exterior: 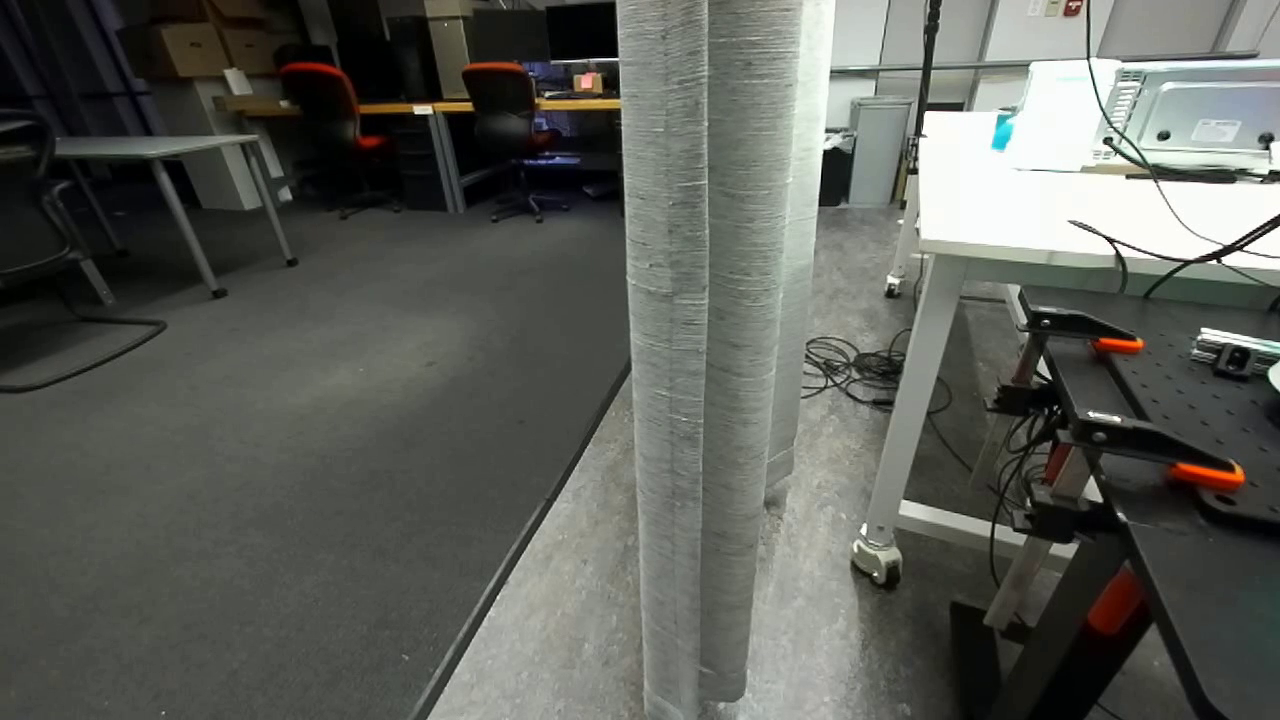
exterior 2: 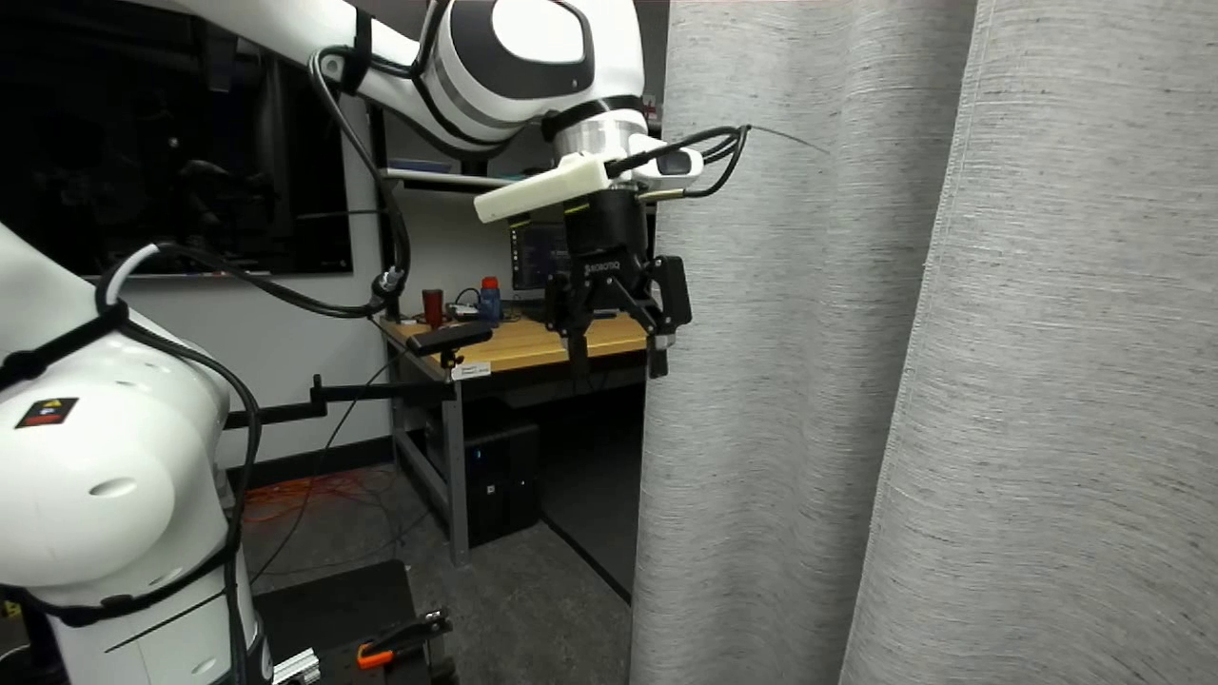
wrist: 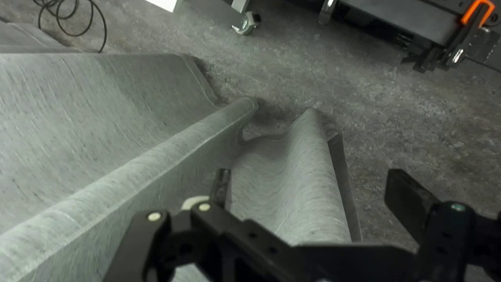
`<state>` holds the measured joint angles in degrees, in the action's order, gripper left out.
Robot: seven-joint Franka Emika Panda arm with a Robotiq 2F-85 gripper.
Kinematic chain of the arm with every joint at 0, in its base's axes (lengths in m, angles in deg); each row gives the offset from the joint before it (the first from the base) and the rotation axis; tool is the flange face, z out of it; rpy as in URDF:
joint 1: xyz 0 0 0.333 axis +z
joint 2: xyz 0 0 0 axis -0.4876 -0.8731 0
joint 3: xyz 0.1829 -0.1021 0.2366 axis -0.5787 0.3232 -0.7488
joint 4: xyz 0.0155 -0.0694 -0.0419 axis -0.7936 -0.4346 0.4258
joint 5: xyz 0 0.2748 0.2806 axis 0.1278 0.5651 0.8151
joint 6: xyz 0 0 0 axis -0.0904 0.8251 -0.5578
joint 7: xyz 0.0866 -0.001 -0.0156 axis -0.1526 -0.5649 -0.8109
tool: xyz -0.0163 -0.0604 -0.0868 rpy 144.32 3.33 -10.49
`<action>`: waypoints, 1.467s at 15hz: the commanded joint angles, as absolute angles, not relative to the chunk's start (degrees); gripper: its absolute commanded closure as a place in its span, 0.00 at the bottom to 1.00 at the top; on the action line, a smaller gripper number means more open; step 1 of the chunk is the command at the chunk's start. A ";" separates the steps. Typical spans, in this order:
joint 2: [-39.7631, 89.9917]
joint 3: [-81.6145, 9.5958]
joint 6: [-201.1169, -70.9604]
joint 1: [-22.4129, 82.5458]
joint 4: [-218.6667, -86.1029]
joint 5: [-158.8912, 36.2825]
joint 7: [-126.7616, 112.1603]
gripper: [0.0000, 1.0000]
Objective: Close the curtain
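Observation:
The grey curtain (exterior: pixel 705 350) hangs in vertical folds and shows in both exterior views, also here (exterior 2: pixel 809 381). My gripper (exterior 2: pixel 618 360) points down with its fingers spread, at the curtain's free edge; one fingertip overlaps that edge in this view. In the wrist view the gripper (wrist: pixel 309 172) is open, and the curtain's (wrist: pixel 297 184) edge fold runs down between the two fingers as seen from above. The fingers do not pinch the cloth. I cannot tell whether the left finger touches it. The curtain's top is out of view.
A wooden desk (exterior 2: pixel 533 347) with a bottle and a cup stands behind the gripper. A white wheeled table (exterior: pixel 1000 220) and a black table (exterior: pixel 1170 400) with orange-handled clamps stand beside the curtain. Loose cables (exterior: pixel 865 370) lie on the floor.

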<state>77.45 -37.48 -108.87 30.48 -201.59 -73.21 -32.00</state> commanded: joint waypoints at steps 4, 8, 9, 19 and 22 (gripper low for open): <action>75.17 -37.83 -117.60 34.49 -198.24 -68.20 -30.94 0.00; 73.45 -37.97 -125.16 35.96 -198.08 -65.29 -31.50 0.00; 73.16 -38.10 -127.14 36.02 -198.27 -65.08 -31.35 0.00; 71.03 -37.62 -145.04 35.47 -201.31 -65.43 -31.09 0.00; 69.67 -38.69 -151.11 34.42 -202.81 -66.70 -28.71 0.00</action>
